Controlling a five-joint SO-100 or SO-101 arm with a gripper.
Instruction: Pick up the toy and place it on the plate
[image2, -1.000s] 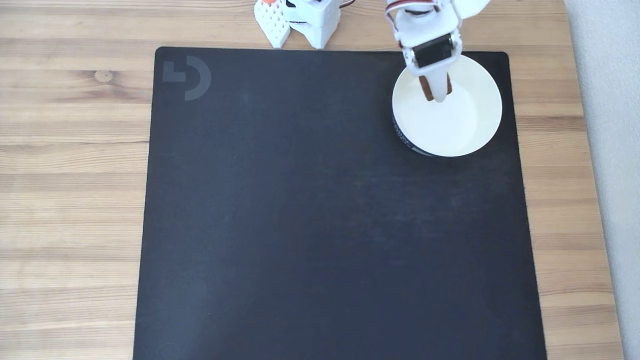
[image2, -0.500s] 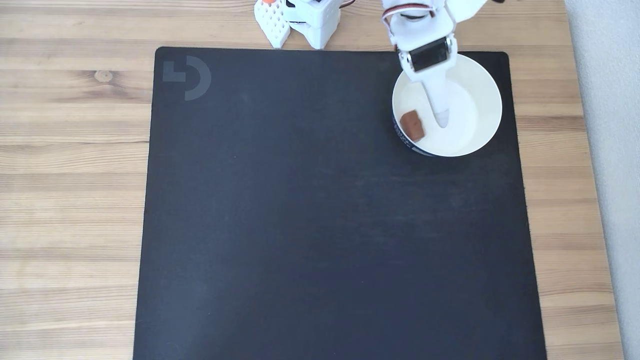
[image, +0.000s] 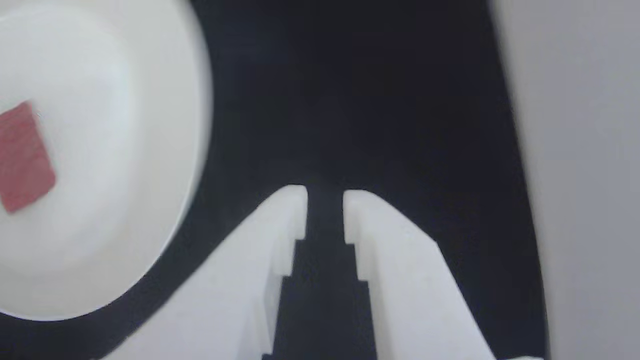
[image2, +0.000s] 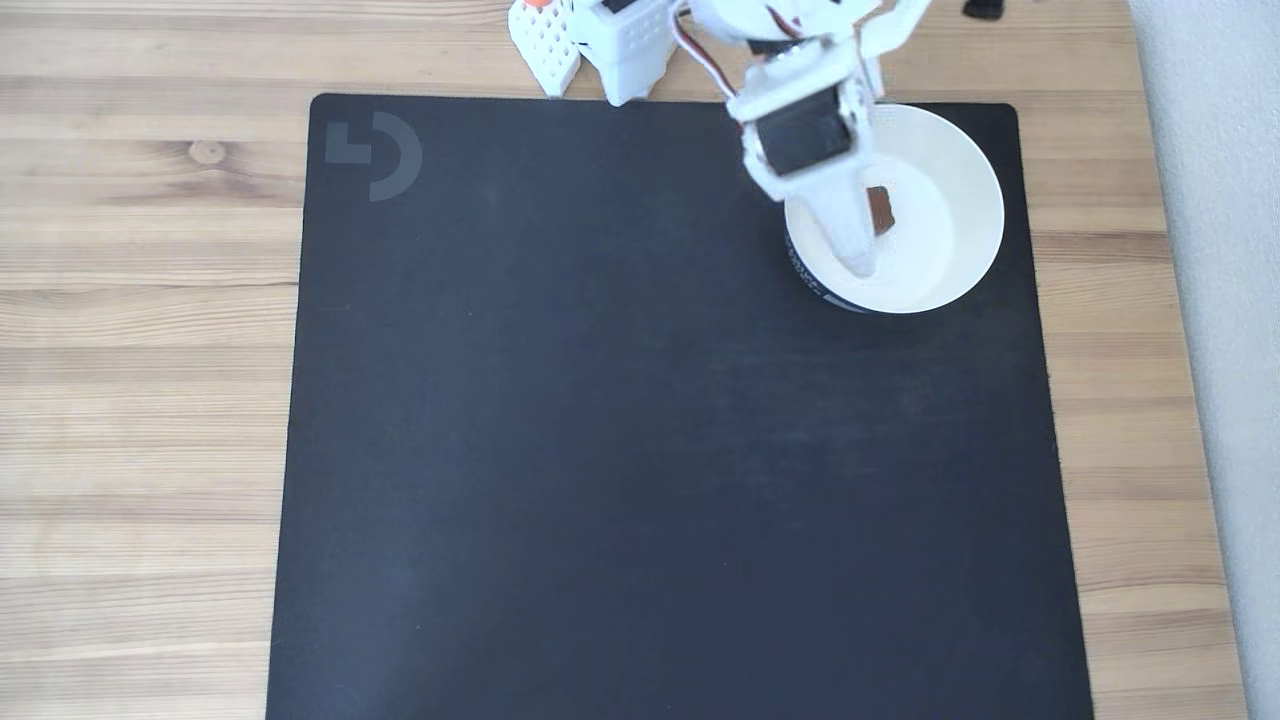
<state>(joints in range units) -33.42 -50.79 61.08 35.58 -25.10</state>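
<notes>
White plastic arm (image2: 800, 140), stepped fingers (image: 280, 235)

The black mat (image2: 640, 450) carries a grey logo (image2: 373, 155) near its upper-left corner in the fixed view: a small angular block set beside a broad curved stroke, forming a stylised emblem with no letters or numbers to read. The plate (image2: 950, 270) has a dark outer side band (image2: 806, 272) along its lower-left edge in the fixed view, bearing small white print, too small to make out. No other text, number or sign is legible.
</notes>
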